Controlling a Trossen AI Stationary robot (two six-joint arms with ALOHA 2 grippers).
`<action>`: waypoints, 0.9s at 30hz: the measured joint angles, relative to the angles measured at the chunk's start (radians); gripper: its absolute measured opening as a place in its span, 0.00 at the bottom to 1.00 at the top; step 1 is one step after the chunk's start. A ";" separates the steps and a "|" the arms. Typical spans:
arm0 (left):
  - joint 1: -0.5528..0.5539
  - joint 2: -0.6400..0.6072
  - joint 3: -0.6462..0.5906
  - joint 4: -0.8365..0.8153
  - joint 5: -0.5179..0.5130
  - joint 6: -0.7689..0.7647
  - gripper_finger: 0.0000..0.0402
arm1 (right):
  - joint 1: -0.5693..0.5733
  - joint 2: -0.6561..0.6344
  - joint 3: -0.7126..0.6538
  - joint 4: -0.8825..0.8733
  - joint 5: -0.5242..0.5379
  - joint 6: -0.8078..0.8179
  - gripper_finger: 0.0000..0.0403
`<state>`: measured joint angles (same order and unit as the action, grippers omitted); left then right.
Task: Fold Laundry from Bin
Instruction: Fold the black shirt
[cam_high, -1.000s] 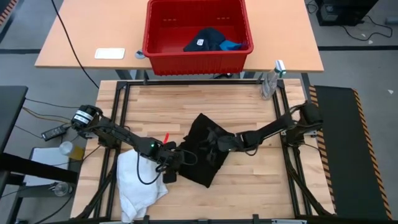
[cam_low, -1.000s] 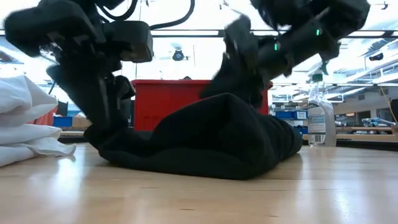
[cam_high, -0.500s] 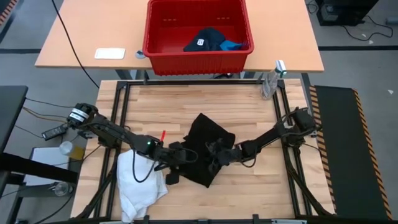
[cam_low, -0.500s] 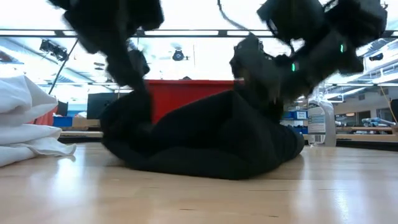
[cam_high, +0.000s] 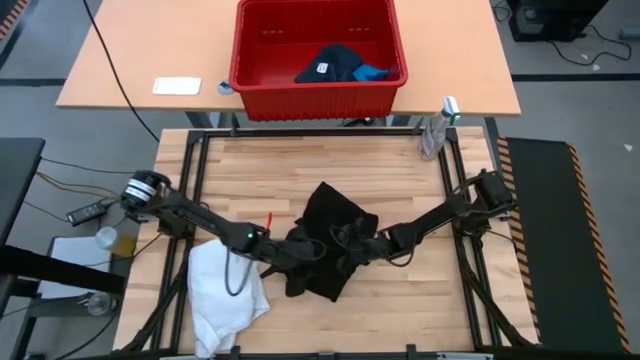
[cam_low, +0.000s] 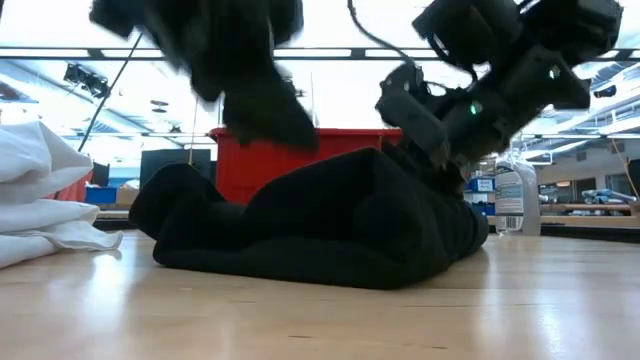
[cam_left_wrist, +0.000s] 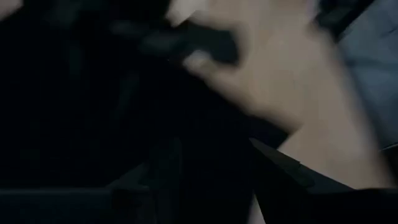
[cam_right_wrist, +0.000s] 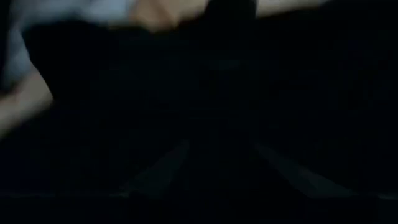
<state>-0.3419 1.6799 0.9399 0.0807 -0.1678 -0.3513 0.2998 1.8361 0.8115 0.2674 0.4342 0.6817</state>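
The right end effector sits on, and the left one is in the air above, the black garment (cam_high: 330, 240) in the middle of the wooden desk (cam_high: 300, 165). The left end effector (cam_high: 292, 252) is at its left edge, the right end effector (cam_high: 350, 243) on its middle; whether either grips the cloth cannot be told. One white garment (cam_high: 225, 295) lies at the desk's left. The single red bin (cam_high: 318, 90), on the far desk, holds one navy garment (cam_high: 330, 63) and one bright blue garment (cam_high: 372, 72).
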 joint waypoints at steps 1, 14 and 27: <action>0.009 0.030 -0.002 0.007 -0.001 -0.008 0.45 | -0.003 0.013 0.000 0.000 -0.017 0.001 0.41; 0.019 0.146 0.004 0.004 0.180 -0.144 0.44 | -0.061 -0.124 0.011 -0.082 0.056 -0.061 0.41; -0.004 0.136 0.004 -0.016 0.139 -0.169 0.44 | -0.259 -0.029 0.009 -0.145 -0.151 -0.106 0.40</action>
<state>-0.3462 1.8157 0.9436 0.0651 -0.0292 -0.5204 0.0404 1.8075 0.8205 0.1224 0.2831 0.5756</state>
